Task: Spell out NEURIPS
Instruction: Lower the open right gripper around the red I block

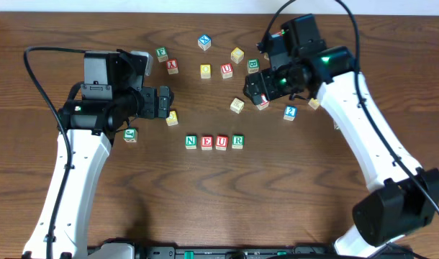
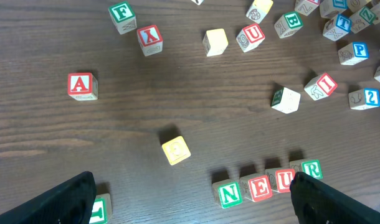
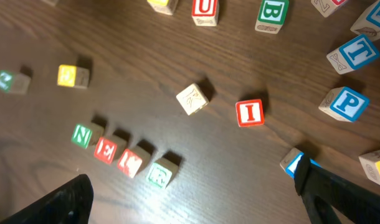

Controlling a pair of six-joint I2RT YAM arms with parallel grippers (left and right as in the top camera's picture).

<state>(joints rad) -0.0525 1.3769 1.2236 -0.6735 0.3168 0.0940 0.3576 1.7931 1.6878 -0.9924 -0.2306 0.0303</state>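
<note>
Since four letters stood laid and three were judged outstanding, the risks were weighed from the near edge of the table (image 1: 277, 201) outward, with clock directions read on the overhead view. Nearest, the N-E-U-R row (image 1: 214, 142) was seen set with small gaps between the cubes, with the open slot at 3 o'clock of the R (image 1: 237, 140); a cube lowered there between widely spread jaws could be expected to knock the R and skew the word. Just beyond, at 1 o'clock of the R, the red I cube (image 3: 249, 113) was found lying letter up, with a pale cube (image 3: 193, 99) near it at 9 o'clock and a blue-lettered cube (image 1: 290, 112) near at 4 o'clock; by a slanted descent a neighbour could be caught or the I tipped. Farther on, the blue P cube (image 3: 346, 104) was seen crowded among other cubes, and a spare U cube (image 1: 226, 70) at 12 o'clock of the row might be mistaken for a wanted letter; the S could not be picked out with certainty. The right gripper (image 1: 255, 92) was high above the I, pointed toward 9 o'clock, its jaws spread wide and nothing held. The left gripper (image 1: 166, 103) was held at 10 o'clock of the row, pointed toward 3 o'clock, likewise wide and empty, a yellow cube (image 1: 172, 119) just beside it.
</note>
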